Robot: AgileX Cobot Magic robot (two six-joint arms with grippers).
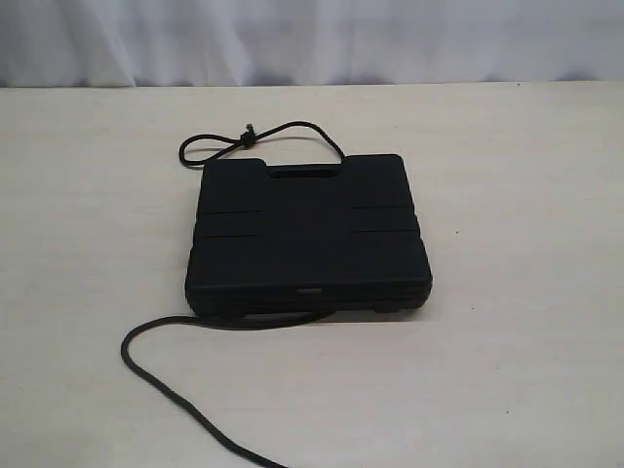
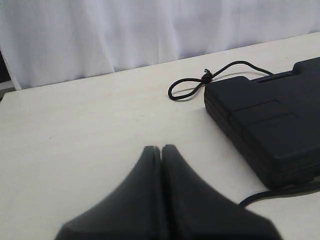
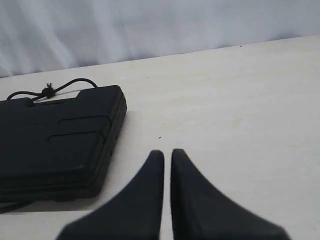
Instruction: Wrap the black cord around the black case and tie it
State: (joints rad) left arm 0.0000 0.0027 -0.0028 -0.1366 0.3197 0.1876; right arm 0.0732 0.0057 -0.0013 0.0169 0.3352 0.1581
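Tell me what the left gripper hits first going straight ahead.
Likely bare table, though depth is unclear; the shut left gripper points beside the black cord, and the black case lies off its line.

The left end effector [image 2: 161,149] is nearest to the camera, over the pale table [image 2: 75,130], with its two black fingers pressed together and nothing between them. The black case [image 2: 270,120] lies flat on the table. Beside its far corner the black cord [image 2: 240,62] makes a small loop, closed by a knot [image 2: 206,76]. Another piece of the cord comes out from under the near edge of the case. A white curtain [image 2: 125,30] hangs behind the table.
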